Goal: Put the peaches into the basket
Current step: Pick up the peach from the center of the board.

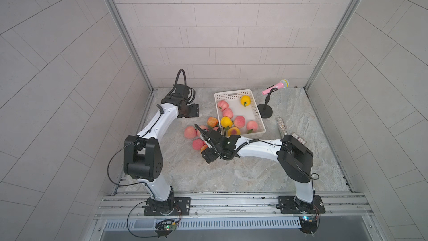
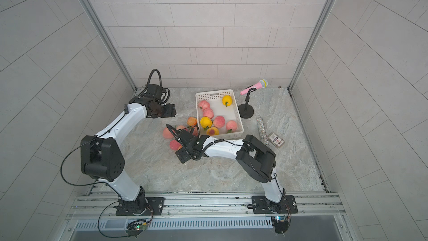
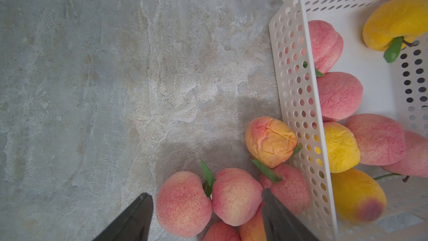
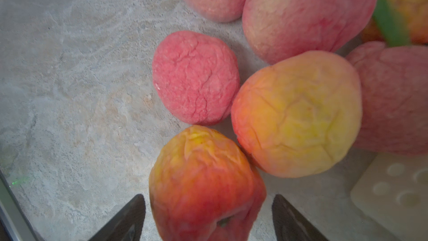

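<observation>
The white basket (image 1: pixel 232 92) (image 2: pixel 215 92) stands at the back of the table and holds several peaches, pink ones (image 1: pixel 239 121) and yellow ones (image 1: pixel 245 100). More peaches (image 1: pixel 190 132) (image 2: pixel 168 133) lie in a cluster on the table by its near left corner. My right gripper (image 1: pixel 205 146) (image 4: pixel 208 195) is down in that cluster, open, with an orange-red peach (image 4: pixel 203 181) between the fingers and a gap on each side. My left gripper (image 1: pixel 188 110) (image 3: pixel 206 193) hangs open and empty above the table, left of the basket wall (image 3: pixel 298 89).
A pink microphone (image 1: pixel 275 86) on a black stand (image 1: pixel 265 111) is right of the basket. A glittery bar (image 1: pixel 281 126) and a small card box (image 2: pixel 275 139) lie beside my right arm's elbow. Tiled walls close in the table on three sides.
</observation>
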Tool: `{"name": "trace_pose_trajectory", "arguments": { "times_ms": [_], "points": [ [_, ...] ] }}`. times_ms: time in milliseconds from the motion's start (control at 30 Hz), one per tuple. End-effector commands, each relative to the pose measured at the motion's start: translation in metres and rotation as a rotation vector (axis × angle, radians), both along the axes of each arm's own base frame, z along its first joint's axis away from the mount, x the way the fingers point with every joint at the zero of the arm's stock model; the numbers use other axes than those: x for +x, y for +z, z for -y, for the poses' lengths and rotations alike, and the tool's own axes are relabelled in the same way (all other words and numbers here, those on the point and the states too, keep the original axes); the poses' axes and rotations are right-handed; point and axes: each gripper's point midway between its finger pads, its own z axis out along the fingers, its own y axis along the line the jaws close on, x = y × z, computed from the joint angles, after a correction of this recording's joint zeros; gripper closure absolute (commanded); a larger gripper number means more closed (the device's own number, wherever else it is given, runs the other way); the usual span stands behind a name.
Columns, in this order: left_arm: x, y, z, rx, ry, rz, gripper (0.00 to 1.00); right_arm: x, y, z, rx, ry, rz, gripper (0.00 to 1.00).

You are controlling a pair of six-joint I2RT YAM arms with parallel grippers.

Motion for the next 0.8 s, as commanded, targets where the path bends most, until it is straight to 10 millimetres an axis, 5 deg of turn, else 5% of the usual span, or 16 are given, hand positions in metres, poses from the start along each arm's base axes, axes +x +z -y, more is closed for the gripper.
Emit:
{"name": "trace_pose_trajectory", "arguments": {
  "times_ms": [0,467,767],
  "points": [
    [0.001,0.006,-0.003,0.008,-0.002,0.011,0.20,-0.001,-0.006,-0.002,-0.016,-0.008,-0.013,0.15],
    [0.001,0.006,-0.004,-0.002,-0.004,0.010,0.20,-0.006,-0.002,-0.005,0.005,0.016,-0.033,0.36],
    [0.001,0.005,-0.003,-0.005,-0.008,0.009,0.20,-0.015,0.037,0.004,0.048,0.034,-0.001,0.42]
  ]
}}
